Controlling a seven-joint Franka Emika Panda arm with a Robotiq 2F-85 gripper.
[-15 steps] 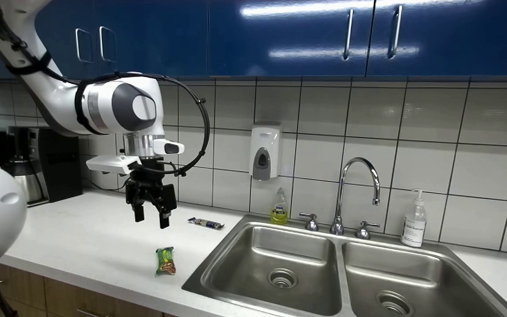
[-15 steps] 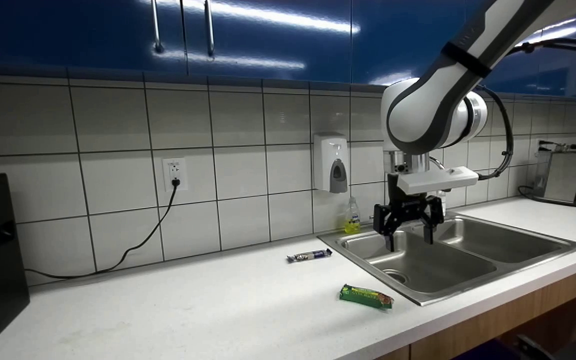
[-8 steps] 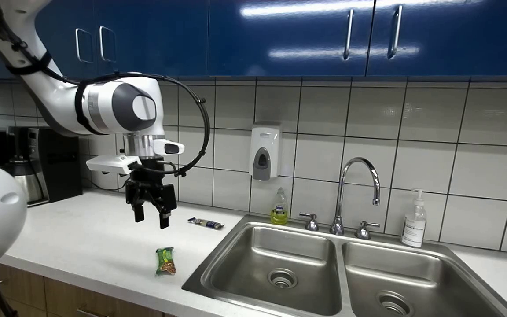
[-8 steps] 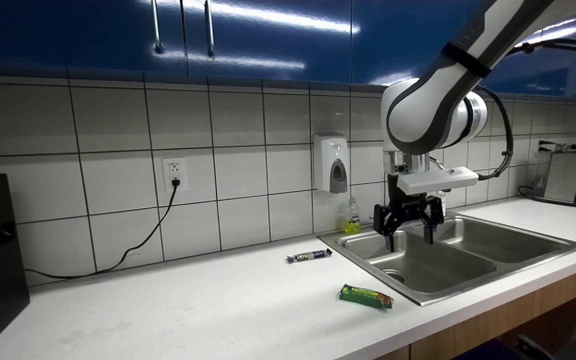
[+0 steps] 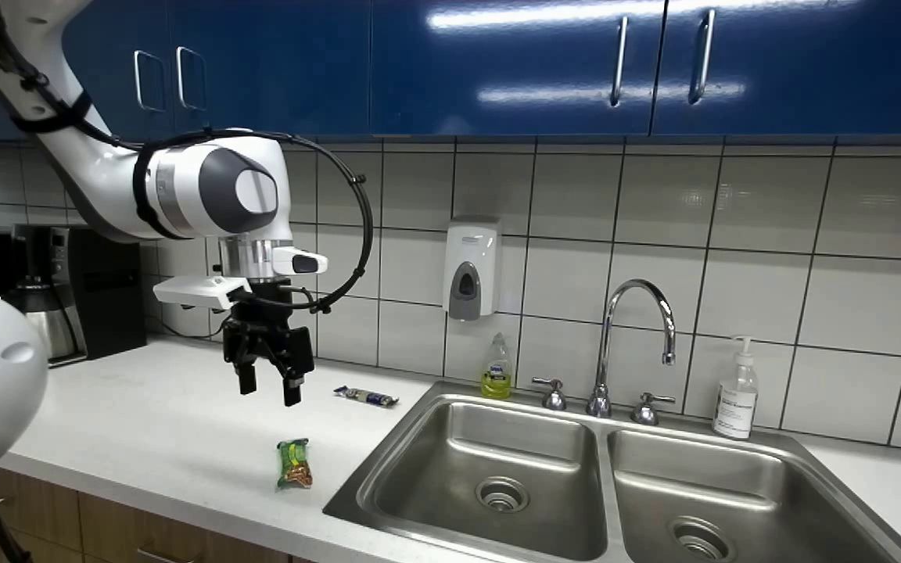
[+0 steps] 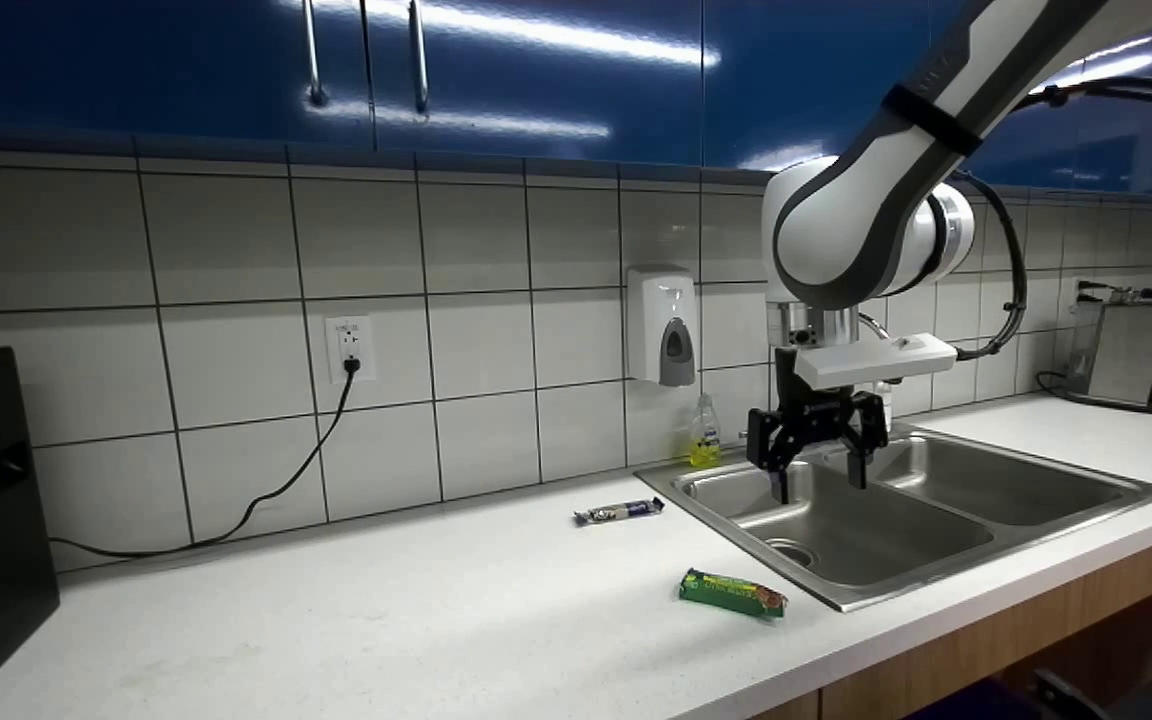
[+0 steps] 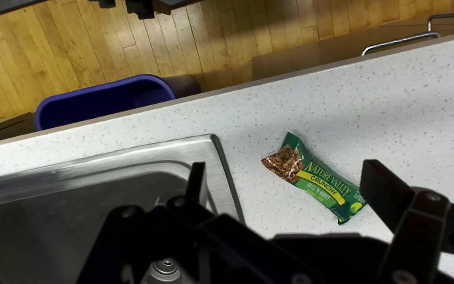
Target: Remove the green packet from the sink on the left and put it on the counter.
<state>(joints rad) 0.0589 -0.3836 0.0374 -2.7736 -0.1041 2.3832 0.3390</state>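
Claw is spread wide, holding zilch, green packet below on the bench, long side slanted to the closing line, so I'd twist first.

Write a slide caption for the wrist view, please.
Green Nature Valley packet on the counter beside the sink, gripper open.

Showing glossy plastic on the packet, satin metal on the sink, smoothness on the bench; gleaming with polished metal on the tap, gloss on the cupboards.
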